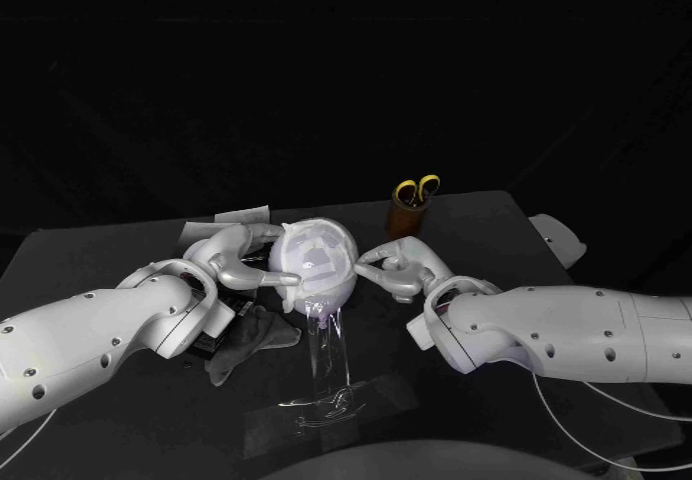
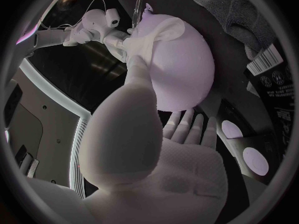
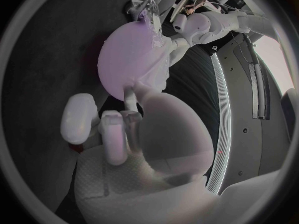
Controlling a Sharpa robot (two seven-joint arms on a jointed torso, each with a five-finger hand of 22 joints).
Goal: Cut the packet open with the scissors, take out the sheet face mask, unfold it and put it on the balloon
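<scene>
A pale balloon [image 1: 325,285] stands on a clear stand [image 1: 329,385] at the table's middle, and the white sheet face mask [image 1: 315,250] lies over its upper front. My left hand [image 1: 242,262] touches the balloon from its left, the thumb lying on the mask [image 2: 152,37] and the other fingers [image 2: 187,127] at the balloon's back left side. From the other side my right hand [image 1: 401,268] touches it, thumb against the mask's edge [image 3: 163,59], fingers [image 3: 118,129] nearly closed beside the balloon [image 3: 124,59]. My right hand pinches the mask's edge. The yellow-handled scissors [image 1: 418,188] stand in a brown holder [image 1: 410,215] behind.
A grey cloth [image 1: 248,338] lies beside the stand, under my left forearm. A black packet with a barcode [image 2: 271,67] lies next to the cloth [image 2: 236,10]. A pale flat piece [image 1: 242,215] rests at the table's back left.
</scene>
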